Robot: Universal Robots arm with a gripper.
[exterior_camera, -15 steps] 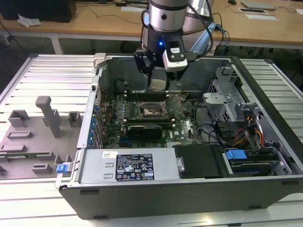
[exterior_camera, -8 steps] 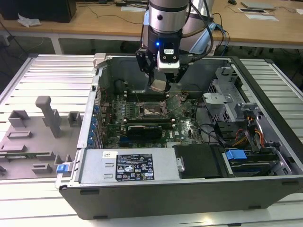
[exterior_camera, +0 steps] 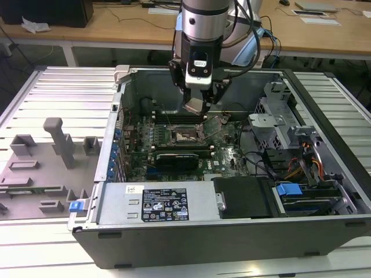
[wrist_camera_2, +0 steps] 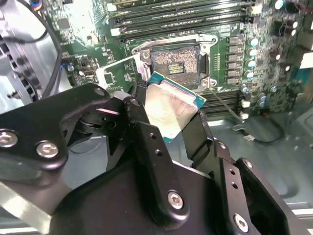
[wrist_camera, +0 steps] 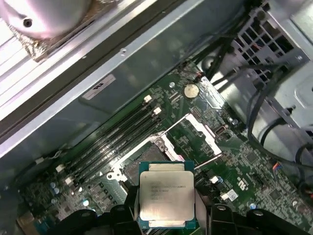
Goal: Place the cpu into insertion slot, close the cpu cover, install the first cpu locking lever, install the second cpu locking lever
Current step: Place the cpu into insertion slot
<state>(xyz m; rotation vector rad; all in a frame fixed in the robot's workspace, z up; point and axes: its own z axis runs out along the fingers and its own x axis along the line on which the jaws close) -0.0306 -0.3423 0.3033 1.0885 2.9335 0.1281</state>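
- My gripper (wrist_camera_2: 168, 117) is clamped on the cpu (wrist_camera_2: 171, 104), one finger on each of two opposite edges, metal top facing the wrist cameras.
- The cpu hangs above the board, over the slot (wrist_camera_2: 176, 61) and clear of it; it is not seated.
- The cover (wrist_camera: 205, 133) stands swung open at the side of the slot, so the pin field is bare.
- Risk: in the exterior view the cpu (exterior_camera: 193, 106) looks tilted. If it goes down that way, a corner could land first and bend pins.
- Risk: the hold is on thin edges only, so a knock could twist the chip or drop it onto the pins.
- Risk: the open cover sits near the fingers' way down, and a brush against it could shift the chip or tip the cover shut.
- Risk: if the chip's orientation doesn't match the slot's keying, pressing would do damage. I can't read the keying from here.
- Count: one cpu, one slot, one cover, one gripper. I can't count the locking levers with certainty.
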